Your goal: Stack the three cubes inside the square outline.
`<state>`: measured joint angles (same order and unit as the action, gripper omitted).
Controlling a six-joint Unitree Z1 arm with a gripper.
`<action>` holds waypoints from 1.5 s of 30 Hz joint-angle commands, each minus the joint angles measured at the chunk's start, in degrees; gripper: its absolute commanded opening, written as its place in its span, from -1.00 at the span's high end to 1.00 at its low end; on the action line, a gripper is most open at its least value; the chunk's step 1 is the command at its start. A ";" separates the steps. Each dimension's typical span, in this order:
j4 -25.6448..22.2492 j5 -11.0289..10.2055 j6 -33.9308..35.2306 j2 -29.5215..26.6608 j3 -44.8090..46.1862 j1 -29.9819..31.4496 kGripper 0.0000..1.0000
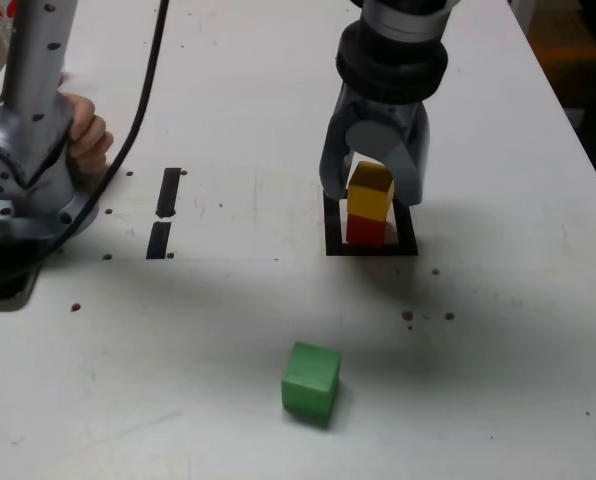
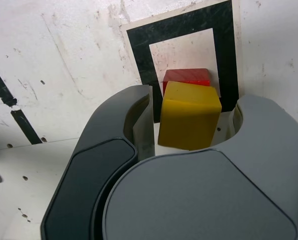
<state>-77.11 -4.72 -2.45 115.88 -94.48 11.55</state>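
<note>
My one hand [image 2: 193, 122]: partly open, one finger each side of the yellow cube, gripping nothing. One yellow cube [image 1: 371, 192], stacked on one red cube [image 1: 366, 229]. One square outline [image 1: 371, 249], black, around the red cube. One green cube [image 1: 311, 380], apart on the surface [image 1: 198, 400]. Two black strips [image 1: 169, 192], beyond.
</note>
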 commanded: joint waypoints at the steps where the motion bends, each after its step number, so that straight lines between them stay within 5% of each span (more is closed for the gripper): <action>1: -0.65 -0.14 -0.05 -1.20 0.06 -0.12 -0.30; 12: -4.72 -0.64 -0.06 -6.65 0.09 1.05 -0.31; 21: -5.63 1.18 2.50 -9.27 1.13 6.61 -0.34; 35: -5.85 4.94 12.61 -7.20 -0.60 18.66 -0.38; 45: -5.48 5.63 17.78 -5.09 0.13 23.55 -0.38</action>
<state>-82.67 0.66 14.74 110.40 -94.29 34.29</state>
